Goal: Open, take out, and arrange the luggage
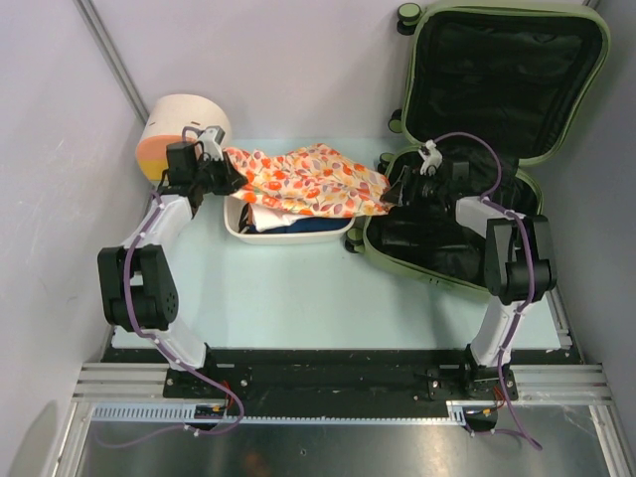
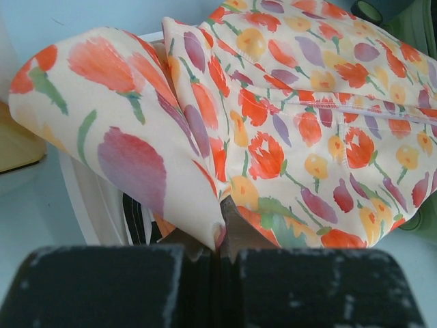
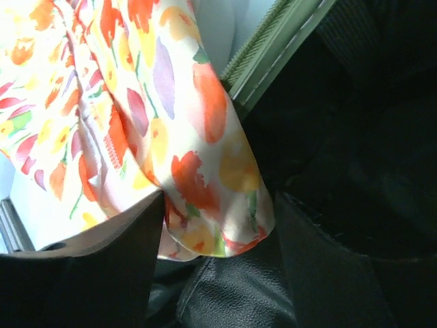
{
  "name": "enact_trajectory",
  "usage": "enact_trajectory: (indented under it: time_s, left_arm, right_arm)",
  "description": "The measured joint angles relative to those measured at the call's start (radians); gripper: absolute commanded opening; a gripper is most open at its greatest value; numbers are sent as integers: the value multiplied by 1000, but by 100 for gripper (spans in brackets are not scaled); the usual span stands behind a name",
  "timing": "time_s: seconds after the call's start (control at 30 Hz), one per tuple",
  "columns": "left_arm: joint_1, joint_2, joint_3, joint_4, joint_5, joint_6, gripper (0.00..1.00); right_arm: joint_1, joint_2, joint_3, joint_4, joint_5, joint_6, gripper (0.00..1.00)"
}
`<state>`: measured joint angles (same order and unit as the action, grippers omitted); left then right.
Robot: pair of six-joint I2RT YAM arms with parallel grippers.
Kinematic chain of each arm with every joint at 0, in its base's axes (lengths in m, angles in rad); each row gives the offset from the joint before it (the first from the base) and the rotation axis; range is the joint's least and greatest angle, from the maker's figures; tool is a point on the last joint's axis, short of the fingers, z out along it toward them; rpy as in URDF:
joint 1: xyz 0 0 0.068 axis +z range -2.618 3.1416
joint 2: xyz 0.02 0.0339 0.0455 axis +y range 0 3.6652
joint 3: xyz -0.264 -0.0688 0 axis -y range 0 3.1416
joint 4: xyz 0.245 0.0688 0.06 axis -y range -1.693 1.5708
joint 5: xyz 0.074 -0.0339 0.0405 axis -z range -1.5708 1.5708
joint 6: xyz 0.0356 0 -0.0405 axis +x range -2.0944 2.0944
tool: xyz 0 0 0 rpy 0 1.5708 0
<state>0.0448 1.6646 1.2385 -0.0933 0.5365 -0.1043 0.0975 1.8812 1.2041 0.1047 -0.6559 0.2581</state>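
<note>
A pale mint-green tabletop (image 1: 278,298) fills the middle of the scene. On its right side lies the luggage (image 1: 507,79), a large olive-green hard-shell suitcase with rounded corners. It is open, with its black-lined lid standing up against the far wall and its base flat on the table near the right arm. Small black wheels show at its far left edge.

A cream fabric cloth printed with orange, red and purple flowers (image 1: 308,179) stretches from left to right between the two grippers. Its right end reaches the left rim of the suitcase base, and its middle hangs over a white rectangular tub (image 1: 238,227) just left of the suitcase. Something dark lies in the tub under the cloth. A round cream drawer box with an orange front (image 1: 184,119) stands at the far left, behind the left arm.

The left gripper (image 2: 218,256) is clenched on a folded edge of the cloth, its dark fingers (image 2: 102,287) pressed together. The right gripper (image 3: 220,198) has its fingers (image 3: 102,273) spread wide. A corner of the cloth hangs loose between them over the suitcase's green zip edge (image 3: 273,48).
</note>
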Motion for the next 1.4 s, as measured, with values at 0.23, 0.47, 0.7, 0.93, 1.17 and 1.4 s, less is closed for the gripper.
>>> enact_trajectory:
  time_s: [0.23, 0.47, 0.7, 0.93, 1.17, 1.4]
  left_arm:
    - [-1, 0, 0, -21, 3, 9, 1]
    - [-34, -13, 0, -32, 6, 23, 6]
    - [-89, -117, 0, -38, 55, 30, 4]
    - [-92, -240, -93, -33, 143, 35, 55]
    - [-91, -247, -214, -161, 158, 121, 100]
    - [-124, -247, -65, -259, 142, 300, 83]
  right_arm:
    - [-5, -3, 8, 55, -117, 98, 0]
    - [17, -81, 69, 58, -119, 134, 0]
    - [79, -176, 140, -21, -120, 95, 0]
    - [-78, -201, 146, -261, -44, -87, 0]
    - [-167, -163, 197, -435, 4, -206, 0]
    - [-125, -159, 201, -525, 3, -288, 0]
